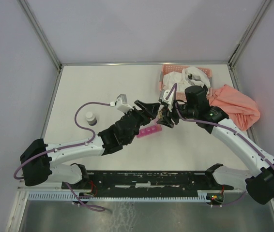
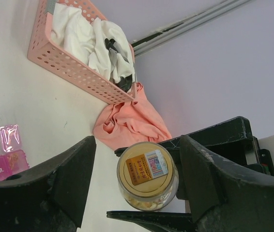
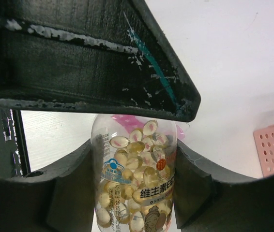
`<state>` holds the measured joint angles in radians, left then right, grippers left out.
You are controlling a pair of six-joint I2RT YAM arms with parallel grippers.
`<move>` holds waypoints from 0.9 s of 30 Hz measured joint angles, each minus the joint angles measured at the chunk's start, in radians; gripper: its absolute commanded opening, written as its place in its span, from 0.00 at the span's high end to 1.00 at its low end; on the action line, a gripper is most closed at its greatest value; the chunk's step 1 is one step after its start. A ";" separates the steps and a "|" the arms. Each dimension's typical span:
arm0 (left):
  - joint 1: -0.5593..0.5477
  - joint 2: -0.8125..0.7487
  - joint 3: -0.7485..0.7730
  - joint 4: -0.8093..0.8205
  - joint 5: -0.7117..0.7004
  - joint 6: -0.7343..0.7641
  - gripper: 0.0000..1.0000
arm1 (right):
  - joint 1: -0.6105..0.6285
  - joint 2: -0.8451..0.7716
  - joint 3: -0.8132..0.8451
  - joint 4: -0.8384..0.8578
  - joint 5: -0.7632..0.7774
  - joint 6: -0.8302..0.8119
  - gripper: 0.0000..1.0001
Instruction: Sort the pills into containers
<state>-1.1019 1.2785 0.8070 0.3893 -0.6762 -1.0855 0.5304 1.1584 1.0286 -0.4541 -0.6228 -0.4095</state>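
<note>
- Magenta-pink pill-organizer strip (image 1: 149,131) flat on the table (image 1: 103,87), on the near side of the salmon lattice basket (image 2: 64,63) and a little to its left, apart from it.
- Long axis slanted in the top view: one end down-left toward the arm bases, the other up-right, pointing roughly at the basket.
- From the left wrist view: one compartment marked "Mon.", and the next one along with its clear pink lid flipped up. Something yellowish inside, too small to name.
- Clear pill bottle (image 3: 137,183) full of yellow softgels, held off the table between strip and basket, over or just beyond the strip's basket-side end. Pink of the strip visible behind it in the right wrist view. Gold labelled lid turned toward the left wrist camera.
- Right gripper (image 3: 134,145) pinching that bottle, one pad pressed against each side of its body.
- Left gripper (image 2: 137,145) spread, fingers straddling the lid end of the bottle. Clear gap beside the lid on one side. Contact on the other side impossible to tell.
- White cloth (image 2: 79,29) heaped inside the basket.
- Orange cloth (image 1: 236,108) crumpled on the table against the basket's near right corner.
- Small white-capped bottle (image 1: 91,118) upright, well to the left of the basket and nearer the arm bases, apart from everything else.
</note>
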 measured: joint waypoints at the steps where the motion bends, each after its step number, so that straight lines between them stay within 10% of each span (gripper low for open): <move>1: 0.000 0.000 0.000 0.000 0.000 -0.004 0.28 | 0.000 0.000 0.000 0.000 0.000 0.000 0.96; 10: 0.000 0.000 0.000 0.000 0.005 -0.033 0.43 | 0.000 0.000 0.000 -0.004 0.005 0.000 0.96; 19: 0.000 0.000 0.000 0.005 0.027 -0.037 0.87 | 0.002 0.002 0.000 -0.014 0.012 0.005 0.96; 27: 0.038 -0.028 -0.130 0.213 0.163 0.058 0.97 | -0.034 0.053 0.002 -0.013 -0.129 0.104 0.98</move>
<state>-1.0637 1.2503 0.6769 0.6022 -0.5129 -1.0275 0.4969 1.2114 1.0302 -0.4675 -0.7517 -0.3054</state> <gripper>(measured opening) 0.505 0.601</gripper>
